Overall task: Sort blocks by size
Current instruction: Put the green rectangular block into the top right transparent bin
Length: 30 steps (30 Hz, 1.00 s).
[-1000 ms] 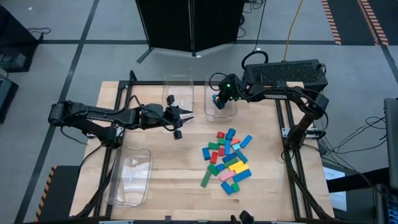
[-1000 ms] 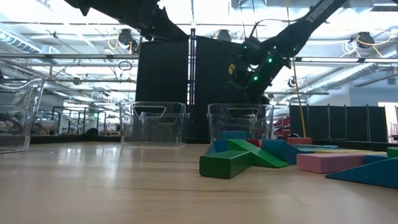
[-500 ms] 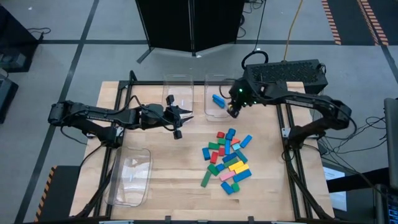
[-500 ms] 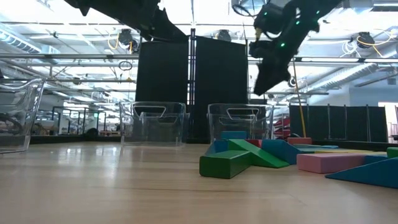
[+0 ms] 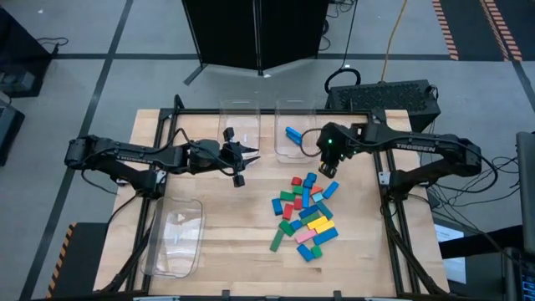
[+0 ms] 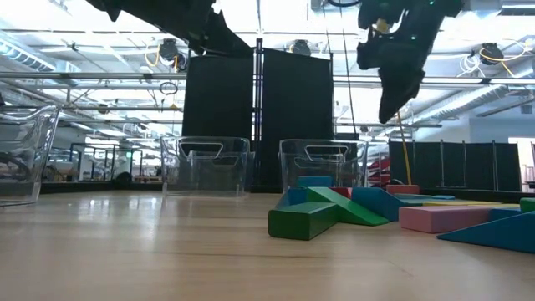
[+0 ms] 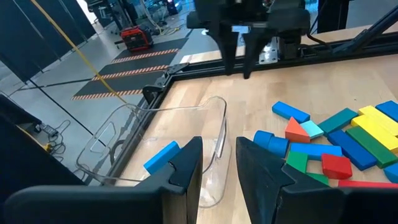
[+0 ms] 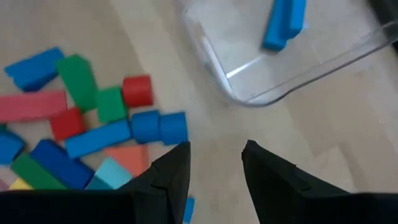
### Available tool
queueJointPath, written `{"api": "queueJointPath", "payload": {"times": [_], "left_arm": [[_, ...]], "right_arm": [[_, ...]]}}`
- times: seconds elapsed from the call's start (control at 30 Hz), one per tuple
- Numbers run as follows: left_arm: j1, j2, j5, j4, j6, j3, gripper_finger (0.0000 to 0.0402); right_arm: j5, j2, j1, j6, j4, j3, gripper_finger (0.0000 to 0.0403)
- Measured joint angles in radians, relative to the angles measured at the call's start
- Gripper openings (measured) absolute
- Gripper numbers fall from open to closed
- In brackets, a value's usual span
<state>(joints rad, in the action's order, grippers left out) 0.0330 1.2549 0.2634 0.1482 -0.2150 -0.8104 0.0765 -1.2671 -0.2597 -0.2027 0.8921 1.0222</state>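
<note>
Wooden surface (image 5: 217, 251) inside a black frame, grey floor all around; the low view looks into a big hall with bright ceiling lights and black curtain panels behind. Blocks (image 5: 304, 214) lie in a loose pile right of the surface's centre, mixed blue, green, red, yellow, pink. Two blue blocks sit side by side in the clear bin (image 5: 284, 149) at the far edge, right of centre. A second clear bin (image 5: 240, 113) is beside it at the far edge; it looks empty but for glare, hard to tell. A third bin (image 5: 175, 238) sits near the front left corner. Right pincer (image 5: 328, 167) hangs above the surface between the far-edge bin and the pile, fingers apart, holding nothing. Left pincer (image 5: 247, 152) waits left of centre over the surface, fingers apart, holding nothing.
</note>
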Motion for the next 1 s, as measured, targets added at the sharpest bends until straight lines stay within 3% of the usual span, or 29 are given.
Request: {"api": "queueJointPath", "payload": {"times": [0.6,0.7,0.83,1.0], "left_arm": [[-0.001,0.000,-0.001,-0.043,0.027,0.000,0.0100],[0.000,0.000,-0.067,-0.111,0.063,0.000,0.0100],[-0.006,0.004,-0.230,-0.204,0.146,0.003,0.0100],[-0.049,0.029,-0.273,0.041,0.113,0.071,0.0100]], "right_arm": [[0.004,0.000,0.234,-0.096,0.060,-0.001,0.0141],[0.004,0.000,0.283,-0.130,0.078,-0.001,0.0141],[0.005,0.000,0.347,-0.145,0.081,-0.005,0.0141],[0.003,-0.001,0.395,-0.120,0.033,-0.082,0.0141]]}}
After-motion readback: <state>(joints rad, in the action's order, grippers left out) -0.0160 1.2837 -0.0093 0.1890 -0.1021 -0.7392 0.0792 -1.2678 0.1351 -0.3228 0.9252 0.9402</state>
